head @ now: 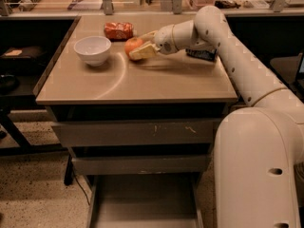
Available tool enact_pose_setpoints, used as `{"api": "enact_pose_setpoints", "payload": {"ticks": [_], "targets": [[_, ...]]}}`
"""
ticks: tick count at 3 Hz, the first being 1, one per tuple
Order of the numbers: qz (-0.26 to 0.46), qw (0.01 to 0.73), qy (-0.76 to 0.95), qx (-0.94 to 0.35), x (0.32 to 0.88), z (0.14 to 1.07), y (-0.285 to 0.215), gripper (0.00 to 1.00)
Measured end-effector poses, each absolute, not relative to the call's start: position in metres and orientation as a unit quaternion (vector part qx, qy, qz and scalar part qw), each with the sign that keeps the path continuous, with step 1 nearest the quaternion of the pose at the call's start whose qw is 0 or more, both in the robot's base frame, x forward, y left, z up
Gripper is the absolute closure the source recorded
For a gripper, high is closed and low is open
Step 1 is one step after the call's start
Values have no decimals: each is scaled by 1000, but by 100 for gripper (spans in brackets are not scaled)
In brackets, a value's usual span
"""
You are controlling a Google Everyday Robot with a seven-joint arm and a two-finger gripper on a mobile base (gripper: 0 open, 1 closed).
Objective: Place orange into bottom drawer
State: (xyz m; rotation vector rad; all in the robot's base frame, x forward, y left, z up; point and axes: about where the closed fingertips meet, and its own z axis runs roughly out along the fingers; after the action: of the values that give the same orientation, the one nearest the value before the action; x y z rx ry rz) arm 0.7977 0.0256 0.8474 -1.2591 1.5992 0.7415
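While standing open down at floor level, bottom drawer [142, 201]: lowest of three grey ones, slid out toward the camera. Just flat grey floor and thin side walls on show, front edge cut off by the frame.
Top drawer [137, 133]: shut, flat grey front, a few scuff marks right of middle.
Middle drawer [137, 164]: shut too, sitting right over the open one.
White bowl [92, 49]: upright on the left side of the counter [142, 87], only plain white inside visible.
Orange [131, 42]: on the counter, toward the back and near the middle, just right of the bowl but apart from it. Well away from the bottom drawer, with both shut drawers in between.
Gripper [137, 46]: reaching in from the right, closing around the orange, one pale finger [145, 52] on the near side and the other on the far side.
Snack bag [118, 30]: orange-red and crinkly, lying flat just behind the orange, close to the back edge.
Dark packet [202, 55]: flat on the counter at back right, partly hidden behind the arm.
Arm [228, 46]: white, stretched in from the lower right across the right half of the counter.
Robot body [256, 175]: big white bulk at lower right, just beside the drawers and covering their right ends.
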Motion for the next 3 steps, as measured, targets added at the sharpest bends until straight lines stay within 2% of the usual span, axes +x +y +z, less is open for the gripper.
{"api": "enact_pose_setpoints", "payload": {"ticks": [1,2,3], "targets": [[302,469,652,-514,798,847,26,90],[302,469,652,-514,798,847,26,100],[305,468,651,-513,794,844,32,100]]}}
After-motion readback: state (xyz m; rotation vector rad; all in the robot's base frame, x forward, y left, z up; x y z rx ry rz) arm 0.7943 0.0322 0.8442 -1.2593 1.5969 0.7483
